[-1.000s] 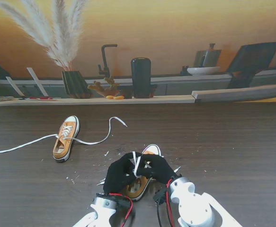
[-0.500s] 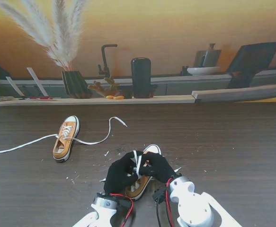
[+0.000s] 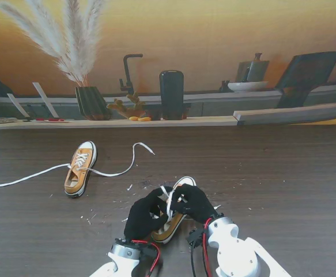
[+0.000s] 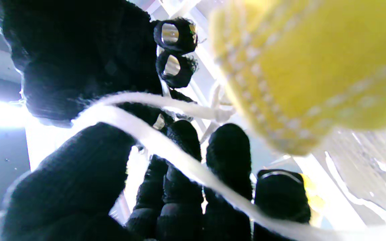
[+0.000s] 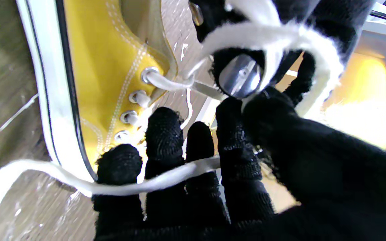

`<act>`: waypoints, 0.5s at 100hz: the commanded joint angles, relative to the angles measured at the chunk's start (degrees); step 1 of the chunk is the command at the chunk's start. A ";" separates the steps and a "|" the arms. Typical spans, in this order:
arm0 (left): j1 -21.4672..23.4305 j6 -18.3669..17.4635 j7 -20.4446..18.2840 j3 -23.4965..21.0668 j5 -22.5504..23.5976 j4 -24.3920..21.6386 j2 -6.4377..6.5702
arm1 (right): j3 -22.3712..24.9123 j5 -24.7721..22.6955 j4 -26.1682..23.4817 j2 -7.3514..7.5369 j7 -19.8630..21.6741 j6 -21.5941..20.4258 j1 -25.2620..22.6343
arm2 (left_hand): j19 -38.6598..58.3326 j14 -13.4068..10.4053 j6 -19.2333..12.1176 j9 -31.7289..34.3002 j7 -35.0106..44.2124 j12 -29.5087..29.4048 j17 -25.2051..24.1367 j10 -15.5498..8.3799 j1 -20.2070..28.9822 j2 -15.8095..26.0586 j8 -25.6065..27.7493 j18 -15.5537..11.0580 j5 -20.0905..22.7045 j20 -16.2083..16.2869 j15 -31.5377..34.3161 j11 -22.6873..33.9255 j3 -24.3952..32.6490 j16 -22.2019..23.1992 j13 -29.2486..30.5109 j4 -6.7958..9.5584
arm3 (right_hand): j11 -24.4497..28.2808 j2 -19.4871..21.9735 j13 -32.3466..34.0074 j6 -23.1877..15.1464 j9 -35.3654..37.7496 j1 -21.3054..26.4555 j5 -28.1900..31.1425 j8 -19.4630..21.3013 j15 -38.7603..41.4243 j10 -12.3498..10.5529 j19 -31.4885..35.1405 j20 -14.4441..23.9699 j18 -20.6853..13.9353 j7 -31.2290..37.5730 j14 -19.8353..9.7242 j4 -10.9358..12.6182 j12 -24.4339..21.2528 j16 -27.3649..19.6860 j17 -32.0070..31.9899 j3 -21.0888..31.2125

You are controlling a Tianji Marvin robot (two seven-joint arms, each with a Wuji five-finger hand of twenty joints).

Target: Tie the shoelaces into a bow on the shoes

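Both hands (image 3: 170,210) grasp the lace (image 3: 168,203) between their fingers (image 5: 165,134) over the shoe (image 3: 173,222); slack could let the loop slip free.

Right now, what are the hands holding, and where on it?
Both the left hand and right hand pinch the near shoe's white lace, mid-length, raised above its eyelets.

Dark wood-grain table (image 3: 283,173), pale wooden ledge (image 3: 127,122) behind, warm orange wall (image 3: 214,34), soft light
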 commanded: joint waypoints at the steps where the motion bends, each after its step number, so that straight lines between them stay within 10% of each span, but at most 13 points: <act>1: 1.01 0.51 0.22 -0.16 0.51 0.84 0.39 | 0.41 0.07 -0.89 0.30 1.04 -0.11 -0.83 | 0.06 -0.32 -1.69 -1.05 -1.12 0.92 -1.04 -0.23 1.51 -2.15 -1.12 1.07 -2.58 1.56 -0.41 -0.96 -1.64 2.31 -1.27 -0.97 | -0.37 1.06 -0.22 -2.34 -1.14 3.51 -1.57 0.45 -0.58 0.50 -0.19 0.63 -0.85 0.24 -0.16 1.24 -0.94 0.12 -0.41 -0.38; 50: 1.23 0.62 1.10 -0.23 0.25 0.84 0.11 | 1.62 2.28 -2.28 0.51 2.32 -0.16 -1.85 | -4.61 1.73 -8.07 -0.86 11.56 3.14 -6.03 1.36 3.51 2.25 5.89 3.12 2.11 6.06 -3.96 -10.08 -2.86 3.51 -4.97 0.32 | 0.33 -6.93 0.27 -1.45 -0.58 0.14 -0.56 2.51 -0.56 0.67 -0.29 0.41 -0.53 3.99 0.12 4.85 -1.46 0.02 -0.08 8.51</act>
